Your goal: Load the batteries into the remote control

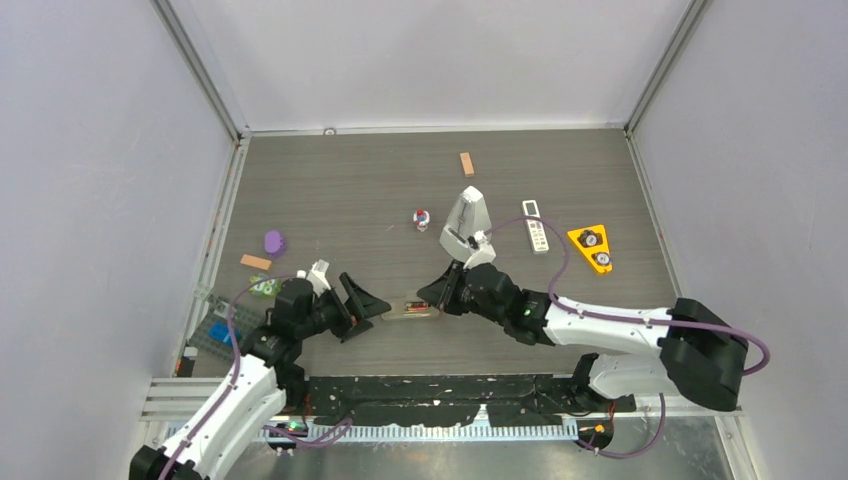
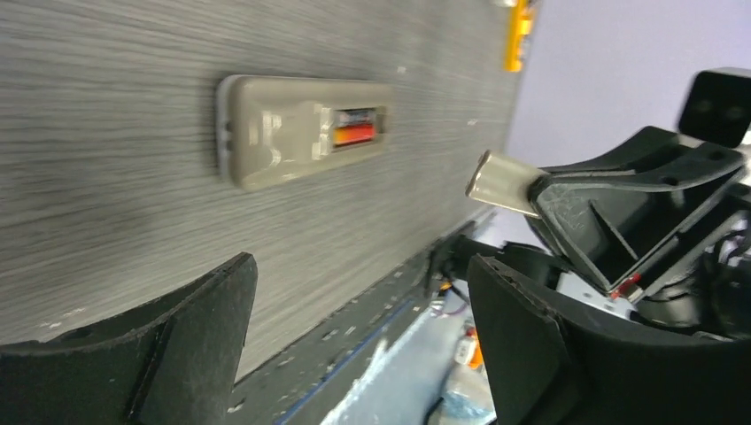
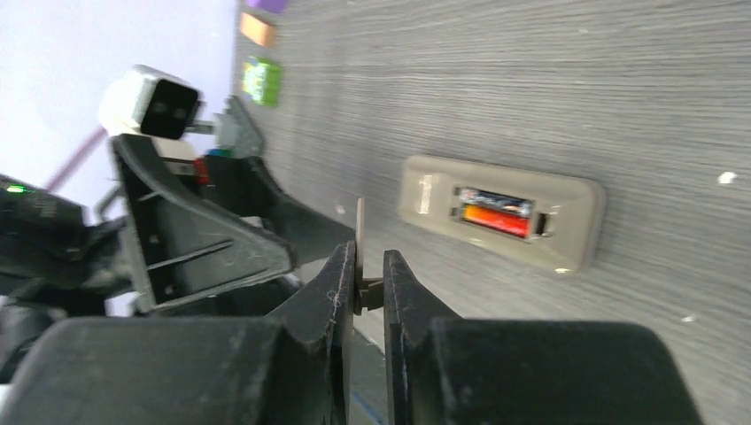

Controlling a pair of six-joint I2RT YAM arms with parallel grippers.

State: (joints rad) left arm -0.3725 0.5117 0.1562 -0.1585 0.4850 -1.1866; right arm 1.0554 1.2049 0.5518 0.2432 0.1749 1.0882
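The remote control (image 1: 410, 308) lies flat on the counter (image 1: 400, 180), grey-brown side up, at about 6 o'clock from the counter's middle in the top view, between the two hands. Its battery bay is uncovered, and two batteries (image 3: 496, 212) sit in it side by side, one dark, one orange-red (the left wrist view shows the same pair, blurred).

The left hand (image 1: 362, 305) hangs at 9 o'clock of the remote control, just beside its end, with its jaws spread wide and nothing between them; from its own camera the remote control shows beyond the fingertips.

The right hand (image 1: 437, 293) sits at 2 o'clock of the remote control's other end. Its jaws are pinched on the small cover (image 3: 360, 221), a thin plate held edge-on and raised off the counter, apart from the bay.

Farther out, a grey metronome (image 1: 467, 215) stands at 1 o'clock of the remote control, with a shorter white remote (image 1: 536, 233) and a yellow triangular piece (image 1: 592, 248) toward 2 o'clock. A purple lump (image 1: 274, 241) lies toward 10 o'clock.
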